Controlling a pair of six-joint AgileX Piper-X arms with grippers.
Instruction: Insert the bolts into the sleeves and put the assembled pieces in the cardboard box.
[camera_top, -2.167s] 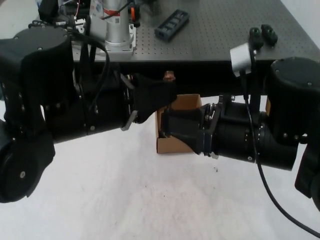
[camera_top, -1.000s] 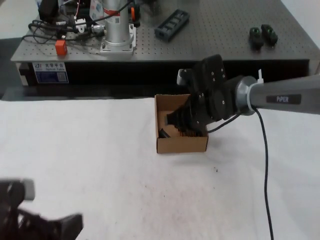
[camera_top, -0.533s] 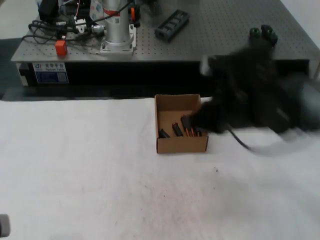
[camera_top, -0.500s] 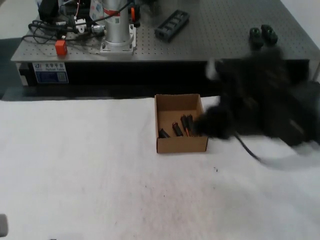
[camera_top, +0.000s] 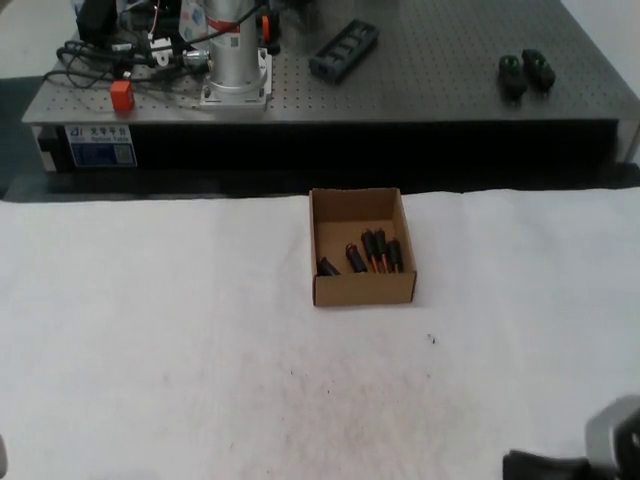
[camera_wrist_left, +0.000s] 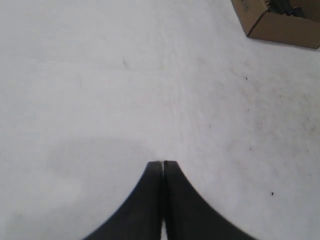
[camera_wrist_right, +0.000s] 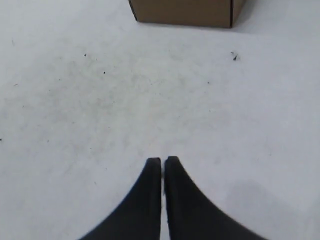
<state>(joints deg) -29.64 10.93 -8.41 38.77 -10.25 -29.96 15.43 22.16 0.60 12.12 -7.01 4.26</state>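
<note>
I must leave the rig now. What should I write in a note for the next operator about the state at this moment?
Left gripper: shut, holds nothing, low over the white cloth, apart from the box.
Right gripper: shut, holds nothing, over the cloth on the near side of the box.
Cardboard box: stands open on the cloth in front of the bench.
Assembled pieces: about five lie side by side in the box, toward its near wall.
Done: every piece I can see is in the box.
Left: probably nothing. Check beyond the views for loose parts before you stop.
</note>
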